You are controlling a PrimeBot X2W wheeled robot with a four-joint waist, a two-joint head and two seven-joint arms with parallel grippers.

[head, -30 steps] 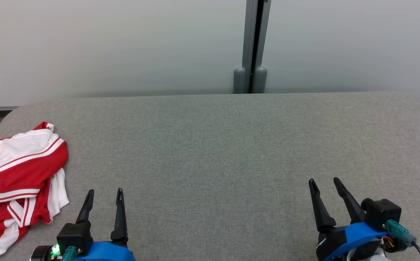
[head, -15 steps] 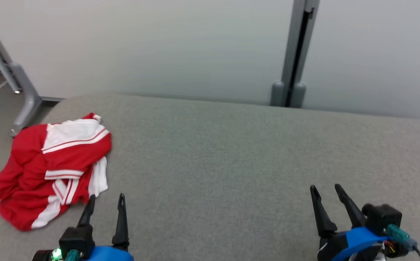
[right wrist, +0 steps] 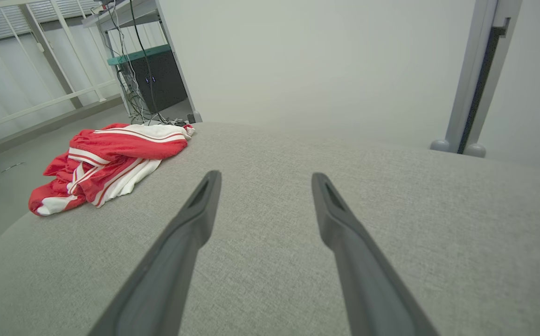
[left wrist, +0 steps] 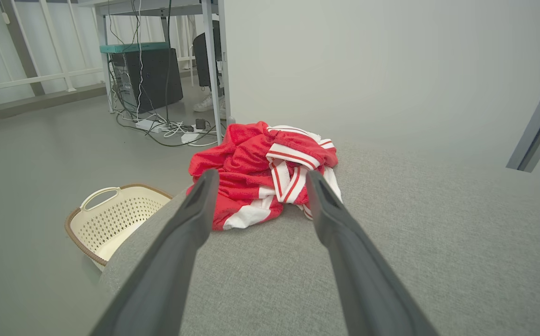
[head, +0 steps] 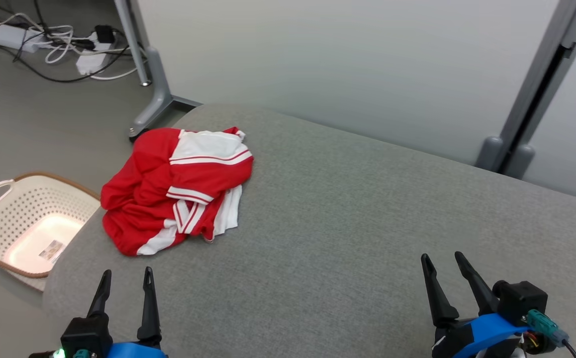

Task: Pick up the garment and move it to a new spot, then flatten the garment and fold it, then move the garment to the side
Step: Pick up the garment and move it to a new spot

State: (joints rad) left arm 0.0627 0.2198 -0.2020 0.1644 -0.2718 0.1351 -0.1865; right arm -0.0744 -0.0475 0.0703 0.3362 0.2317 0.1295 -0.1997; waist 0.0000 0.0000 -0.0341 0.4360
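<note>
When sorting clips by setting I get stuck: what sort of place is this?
Probably an office or lab: partition wall, power strips on the floor, computer tower under a desk.

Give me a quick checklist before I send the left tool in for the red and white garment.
1. Open, empty left tool: ok.
2. Open, empty right tool: ok.
3. Bare table between the left tool and the garment: ok.
4. No overhang of the garment at the table's left corner: cannot tell.
5. Flat garment: not ok, it lies crumpled.
6. Free room mid-table for a new spot: ok.
</note>
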